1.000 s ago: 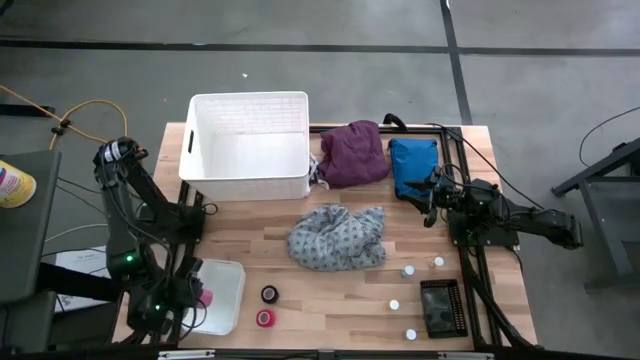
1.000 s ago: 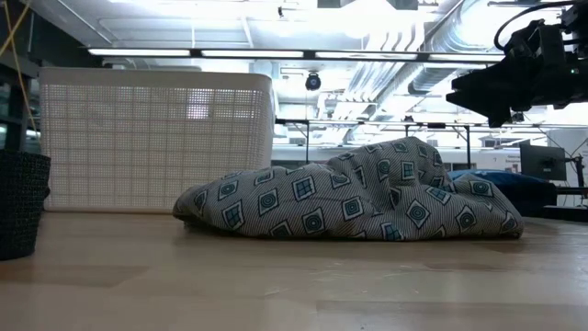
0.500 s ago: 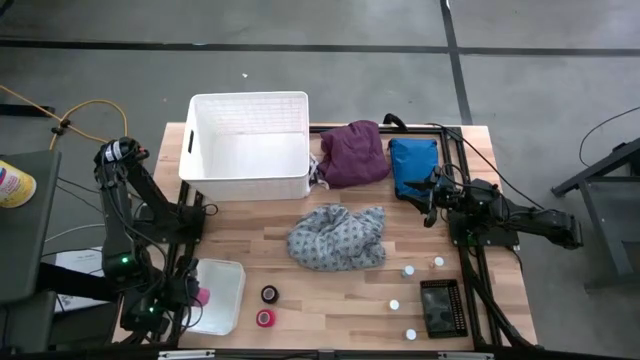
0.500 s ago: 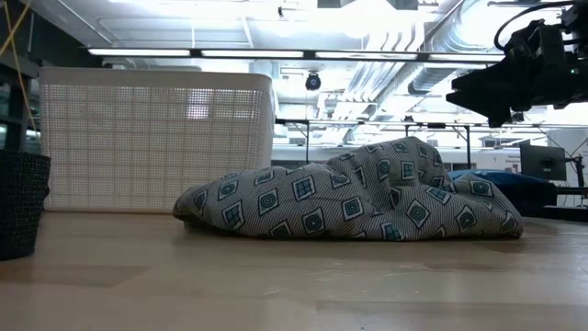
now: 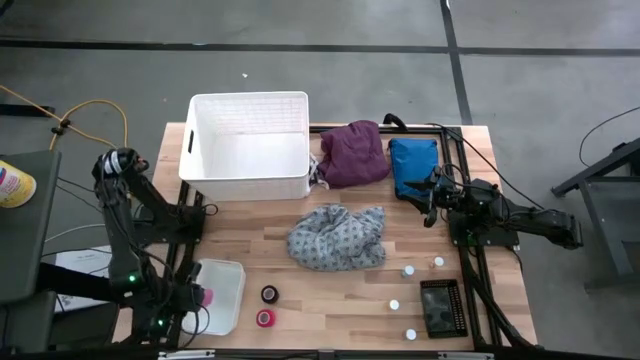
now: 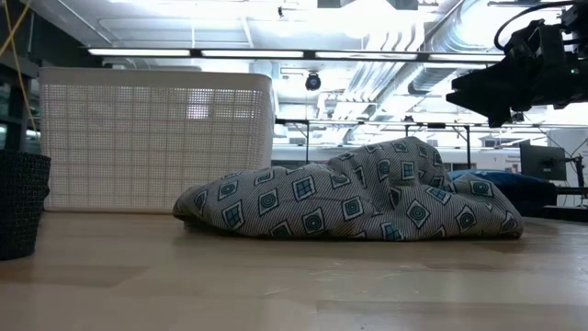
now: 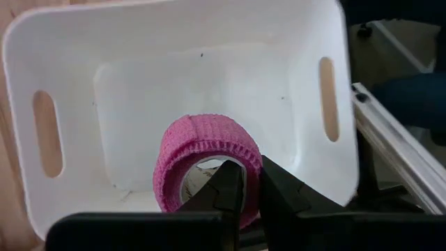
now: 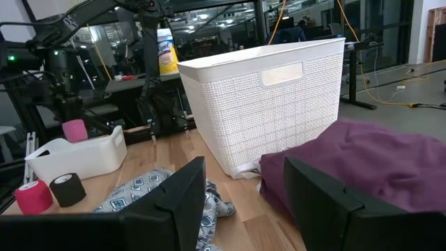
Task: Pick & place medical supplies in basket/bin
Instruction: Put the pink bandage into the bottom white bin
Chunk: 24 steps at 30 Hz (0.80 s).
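While the high view is looking down, one white basket (image 5: 248, 146) is standing at the desk's (image 5: 330, 290) far-left edge, one purple garment (image 5: 354, 153) beside it, one grey patterned garment (image 5: 337, 237) mid-desk, four vials (image 5: 408, 271) near the right edge. From the left wrist, the left tool (image 7: 247, 192) is clenching one pink tape roll (image 7: 206, 167) over a small white tray (image 7: 209, 77). From the right wrist, the right tool (image 8: 244, 183) is hanging released.

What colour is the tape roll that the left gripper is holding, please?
Pink. The tape roll shows best in the left wrist view, pinched in the left gripper above a small white tray.
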Tool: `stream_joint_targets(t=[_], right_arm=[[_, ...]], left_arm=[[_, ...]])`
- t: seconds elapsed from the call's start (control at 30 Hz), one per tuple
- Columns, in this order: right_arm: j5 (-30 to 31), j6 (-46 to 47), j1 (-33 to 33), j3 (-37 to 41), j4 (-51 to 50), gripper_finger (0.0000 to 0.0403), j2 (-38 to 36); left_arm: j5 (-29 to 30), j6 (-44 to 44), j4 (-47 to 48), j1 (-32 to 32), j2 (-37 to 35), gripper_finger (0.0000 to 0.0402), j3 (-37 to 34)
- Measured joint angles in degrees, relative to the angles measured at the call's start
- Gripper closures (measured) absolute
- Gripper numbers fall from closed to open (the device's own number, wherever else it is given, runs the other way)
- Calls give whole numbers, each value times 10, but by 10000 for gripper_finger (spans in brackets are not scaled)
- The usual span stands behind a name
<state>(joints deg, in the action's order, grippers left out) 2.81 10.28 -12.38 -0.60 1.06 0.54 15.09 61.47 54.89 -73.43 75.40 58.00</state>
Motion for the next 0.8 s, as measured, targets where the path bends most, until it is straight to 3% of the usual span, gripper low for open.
stream_joint_targets(t=[0.5, 0.8], right_arm=[[0, 0, 0, 0, 0, 221, 0], [0, 0, 0, 0, 0, 221, 0]], left_arm=[[-49, 35, -85, 0, 100, 376, 0], [-51, 39, -104, 0, 119, 376, 0]])
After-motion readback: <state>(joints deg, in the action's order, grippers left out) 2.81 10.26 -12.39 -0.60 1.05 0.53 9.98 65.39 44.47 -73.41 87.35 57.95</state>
